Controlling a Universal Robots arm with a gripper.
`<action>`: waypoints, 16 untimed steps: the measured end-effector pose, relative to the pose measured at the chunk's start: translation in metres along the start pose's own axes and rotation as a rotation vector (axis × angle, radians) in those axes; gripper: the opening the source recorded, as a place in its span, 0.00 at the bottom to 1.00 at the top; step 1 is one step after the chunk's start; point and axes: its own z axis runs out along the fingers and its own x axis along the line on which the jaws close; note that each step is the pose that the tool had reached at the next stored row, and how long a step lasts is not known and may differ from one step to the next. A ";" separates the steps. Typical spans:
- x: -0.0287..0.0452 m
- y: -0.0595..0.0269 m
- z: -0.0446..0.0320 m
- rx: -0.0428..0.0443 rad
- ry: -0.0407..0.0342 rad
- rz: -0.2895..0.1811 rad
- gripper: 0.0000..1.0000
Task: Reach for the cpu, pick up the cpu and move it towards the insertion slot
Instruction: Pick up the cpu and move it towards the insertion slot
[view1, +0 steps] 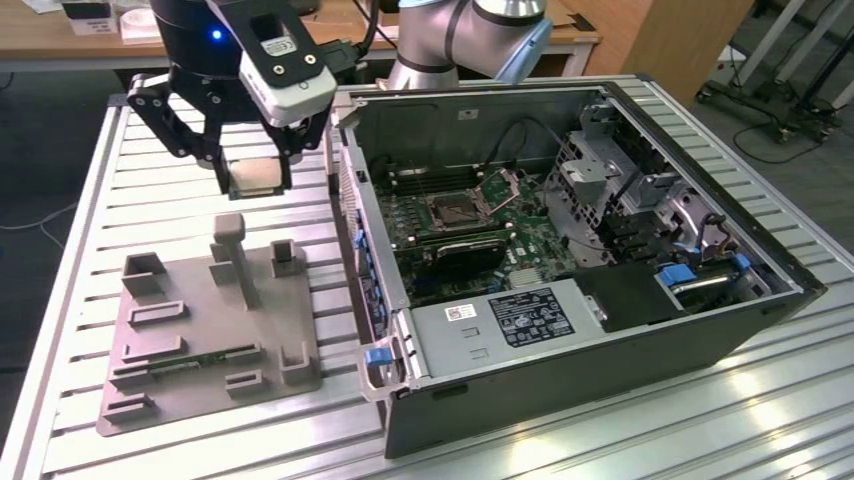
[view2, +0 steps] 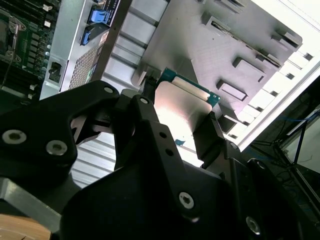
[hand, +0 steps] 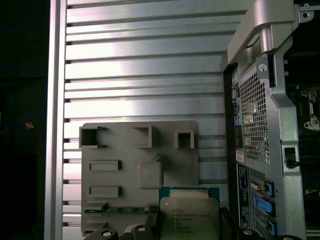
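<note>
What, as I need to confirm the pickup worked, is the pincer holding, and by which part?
The pincer holds the chip by two opposite edges, its metal top left bare.

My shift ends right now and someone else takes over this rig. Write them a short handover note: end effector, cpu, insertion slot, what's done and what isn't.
End effector: shut on the cpu, with fingers on two opposite edges in the second wrist view.
Cpu: held in the air, clear of the grey tray, to the exterior view's left of the open computer case and outside it.
Insertion slot: on the board inside the case; its flap looks raised.
Done: reach and pick-up.
Left: the cpu is not yet over the insertion slot.
The green memory stick lies in the tray.
</note>
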 end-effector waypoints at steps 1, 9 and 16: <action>-0.0001 0.0000 0.0000 0.0000 0.0000 0.000 0.55; -0.0015 0.0001 0.0000 0.0000 0.0000 0.000 0.55; -0.0109 0.0004 0.0002 0.0000 0.0000 0.000 0.55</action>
